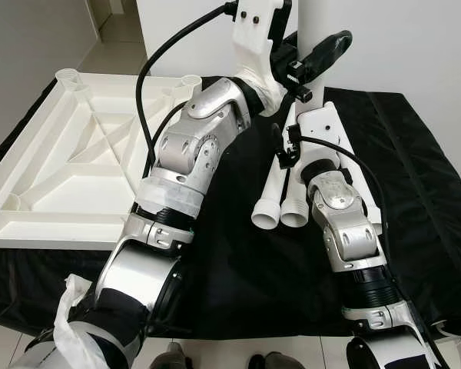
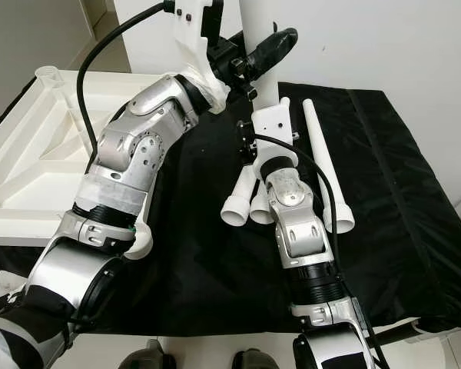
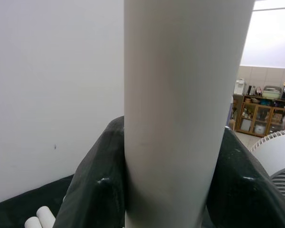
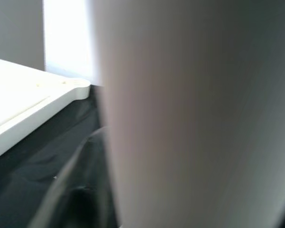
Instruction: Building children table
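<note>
Left eye view: my left gripper is raised over the far edge of the black cloth, its black fingers pinched on an upright white table leg. Left of it, the white tabletop lies underside up, ribs and corner sockets showing. Two more legs lie side by side on the cloth, open ends toward me, beside my right forearm.

Right eye view: a further leg lies on the cloth to the right of my right arm. The right gripper reaches up to the base of the upright leg.

Left wrist view: black pads press on both sides of the white leg, which stands against a pale wall.

Right wrist view: blurred; a white tube sits very close, probably the same leg. I cannot tell whether these fingers are clamped.
</note>
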{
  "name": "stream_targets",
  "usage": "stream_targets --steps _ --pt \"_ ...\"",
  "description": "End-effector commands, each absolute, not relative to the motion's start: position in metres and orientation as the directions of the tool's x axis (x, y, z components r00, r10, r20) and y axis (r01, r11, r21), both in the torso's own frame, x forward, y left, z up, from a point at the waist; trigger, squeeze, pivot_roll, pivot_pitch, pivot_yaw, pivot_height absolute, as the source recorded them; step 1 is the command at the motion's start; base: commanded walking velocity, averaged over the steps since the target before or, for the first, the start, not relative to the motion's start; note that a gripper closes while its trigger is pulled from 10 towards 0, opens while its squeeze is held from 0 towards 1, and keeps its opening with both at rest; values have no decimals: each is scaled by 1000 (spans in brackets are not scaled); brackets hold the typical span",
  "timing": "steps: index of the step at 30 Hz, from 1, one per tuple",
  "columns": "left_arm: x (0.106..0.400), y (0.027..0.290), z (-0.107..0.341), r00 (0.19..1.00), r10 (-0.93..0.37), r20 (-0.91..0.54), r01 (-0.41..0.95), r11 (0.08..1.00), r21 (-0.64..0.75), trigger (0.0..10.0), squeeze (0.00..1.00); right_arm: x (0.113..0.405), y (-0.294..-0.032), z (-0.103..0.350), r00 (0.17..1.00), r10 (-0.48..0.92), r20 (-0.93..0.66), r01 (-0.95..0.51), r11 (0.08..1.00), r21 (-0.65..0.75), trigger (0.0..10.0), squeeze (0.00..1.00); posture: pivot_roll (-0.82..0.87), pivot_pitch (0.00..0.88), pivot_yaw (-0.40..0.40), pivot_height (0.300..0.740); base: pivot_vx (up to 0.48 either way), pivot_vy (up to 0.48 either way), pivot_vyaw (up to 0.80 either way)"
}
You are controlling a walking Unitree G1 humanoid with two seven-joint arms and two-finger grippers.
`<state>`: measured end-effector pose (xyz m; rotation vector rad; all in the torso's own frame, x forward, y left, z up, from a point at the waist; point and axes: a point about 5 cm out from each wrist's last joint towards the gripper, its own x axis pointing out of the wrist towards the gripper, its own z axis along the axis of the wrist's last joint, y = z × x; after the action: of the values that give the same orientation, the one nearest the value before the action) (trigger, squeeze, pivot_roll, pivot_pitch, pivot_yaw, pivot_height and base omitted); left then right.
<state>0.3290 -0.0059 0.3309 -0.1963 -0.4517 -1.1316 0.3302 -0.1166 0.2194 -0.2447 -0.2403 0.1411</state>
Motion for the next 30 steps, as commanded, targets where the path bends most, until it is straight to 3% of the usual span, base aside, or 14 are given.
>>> stream_targets --steps 1,9,10,13,14,16,17,23,24,30 --pt "323 -13 332 309 -843 440 919 384 91 10000 0 331 -113 226 956 175 235 -116 963 -245 0 0 25 0 -6 740 0 0 0" --pt "321 -14 331 300 -848 438 922 376 96 10000 0 332 -115 225 962 146 229 -97 972 -213 0 0 26 0 -5 740 0 0 0" --pt "321 -14 331 297 -849 437 923 372 95 10000 0 332 -117 225 965 129 228 -81 975 -207 9882 0 25 0 -4 740 0 0 0" --pt "321 -14 331 297 -849 437 923 372 95 10000 0 332 -117 225 965 129 228 -81 975 -207 9882 0 25 0 -4 740 0 0 0" --pt "320 -14 331 289 -852 438 929 360 87 10000 549 333 -117 225 966 119 228 -72 976 -205 10000 0 25 0 -2 740 0 0 0" --pt "320 -14 331 289 -852 438 929 360 87 10000 549 333 -117 225 966 119 228 -72 976 -205 10000 0 25 0 -2 740 0 0 0" --pt "320 -14 331 278 -854 439 935 345 79 10000 1000 333 -118 224 968 108 226 -64 979 -194 10000 0 25 0 -2 740 0 0 0" --pt "319 -13 332 269 -856 441 940 333 72 10000 1000 334 -120 224 970 93 225 -54 983 -173 10000 0 24 0 -3 740 0 0 0" --pt "321 -10 334 272 -852 447 940 334 65 10000 0 334 -122 225 971 71 227 -37 988 -150 10000 0 24 0 -4 740 0 0 0" --pt "336 12 338 349 -814 465 917 399 11 10000 0 334 -137 225 973 -32 230 44 998 -50 10000 0 25 0 -4 740 0 0 0"
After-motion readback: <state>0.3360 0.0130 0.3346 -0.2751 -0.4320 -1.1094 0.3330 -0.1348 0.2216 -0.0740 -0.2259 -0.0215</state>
